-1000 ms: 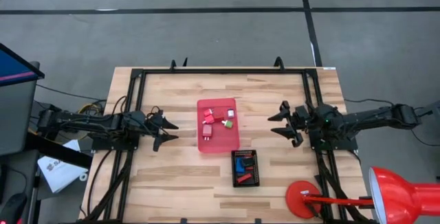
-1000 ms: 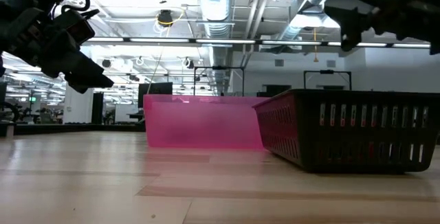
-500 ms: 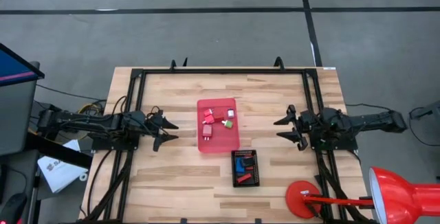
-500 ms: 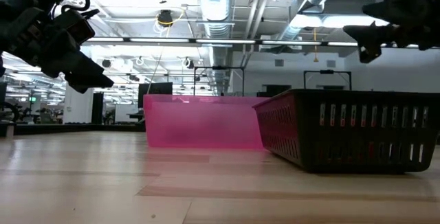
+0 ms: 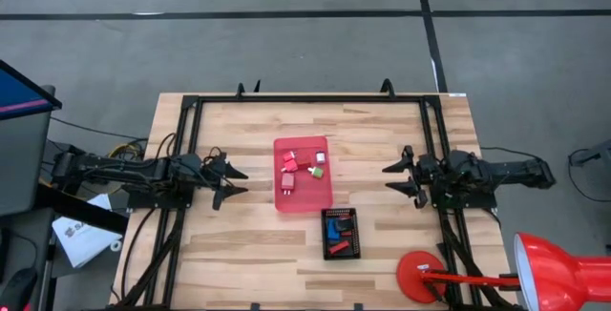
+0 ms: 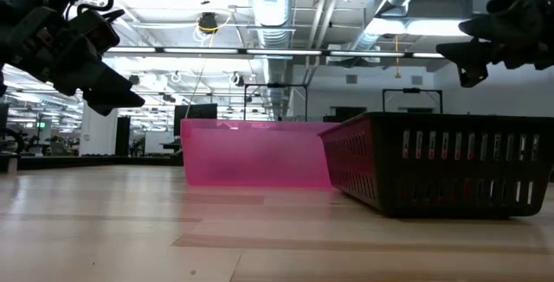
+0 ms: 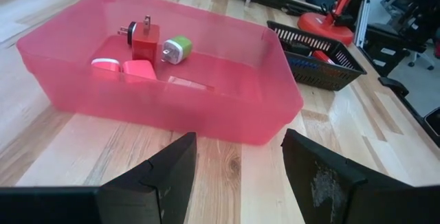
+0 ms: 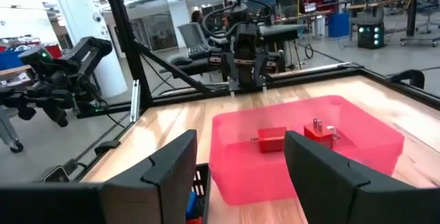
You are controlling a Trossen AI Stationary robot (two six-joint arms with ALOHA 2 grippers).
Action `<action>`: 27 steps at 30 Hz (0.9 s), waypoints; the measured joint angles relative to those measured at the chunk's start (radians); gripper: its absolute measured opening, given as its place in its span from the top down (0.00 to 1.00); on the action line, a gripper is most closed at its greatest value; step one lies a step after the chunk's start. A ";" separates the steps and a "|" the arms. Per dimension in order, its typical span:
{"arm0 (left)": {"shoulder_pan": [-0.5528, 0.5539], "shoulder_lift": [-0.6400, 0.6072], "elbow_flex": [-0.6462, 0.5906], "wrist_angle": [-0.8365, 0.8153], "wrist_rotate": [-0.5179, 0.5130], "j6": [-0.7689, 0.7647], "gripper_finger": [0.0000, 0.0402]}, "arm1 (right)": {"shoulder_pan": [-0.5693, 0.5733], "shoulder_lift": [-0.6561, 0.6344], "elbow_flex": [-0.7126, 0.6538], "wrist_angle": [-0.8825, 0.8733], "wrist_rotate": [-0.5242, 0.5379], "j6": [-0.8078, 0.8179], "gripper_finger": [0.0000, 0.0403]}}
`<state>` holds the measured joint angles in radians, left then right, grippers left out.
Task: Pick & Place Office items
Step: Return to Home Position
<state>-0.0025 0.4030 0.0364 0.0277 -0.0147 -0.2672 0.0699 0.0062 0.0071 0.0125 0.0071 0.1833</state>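
The office items are tiny blocky pieces. Several red ones, a green one and a white-tipped one lie in the pink tray; a red plug block stands among them. A blue, a red and a dark piece lie in the black grid tray. My left gripper hovers open left of the pink tray, above the wood, its fingers pointing at the tray. My right gripper hovers open to the tray's right, also facing it. In the low view the tray walls hide the pieces.
A red desk lamp stands at the table's near right corner, base on the wood and shade past the edge. A black frame runs around the table. Bare wood lies between each gripper and the trays.
My right gripper has drawn back toward the table's right edge, away from the pink tray, and sunk a little in the low view; its fingers stayed open.
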 joint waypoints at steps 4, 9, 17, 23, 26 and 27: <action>0.000 0.000 0.000 0.000 0.000 0.000 0.48 | 0.000 0.012 0.000 0.000 -0.003 0.000 0.47; 0.000 0.000 0.000 0.000 0.000 0.000 0.48 | 0.000 0.013 0.000 -0.001 -0.003 0.000 0.47; 0.000 0.000 0.000 0.000 0.000 0.000 0.48 | 0.000 0.013 0.000 -0.001 -0.006 0.000 0.47; 0.000 0.000 0.000 0.000 0.000 0.000 0.48 | 0.000 0.013 -0.001 -0.001 -0.006 0.000 0.47; 0.000 0.000 0.000 0.000 0.000 0.000 0.48 | 0.000 0.013 -0.001 -0.001 -0.006 0.001 0.47; 0.000 0.000 0.000 0.000 0.000 0.000 0.48 | 0.000 0.013 -0.001 -0.001 -0.006 0.000 0.47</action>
<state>-0.0022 0.4030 0.0364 0.0277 -0.0150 -0.2673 0.0700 0.0193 0.0063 0.0116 0.0010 0.1838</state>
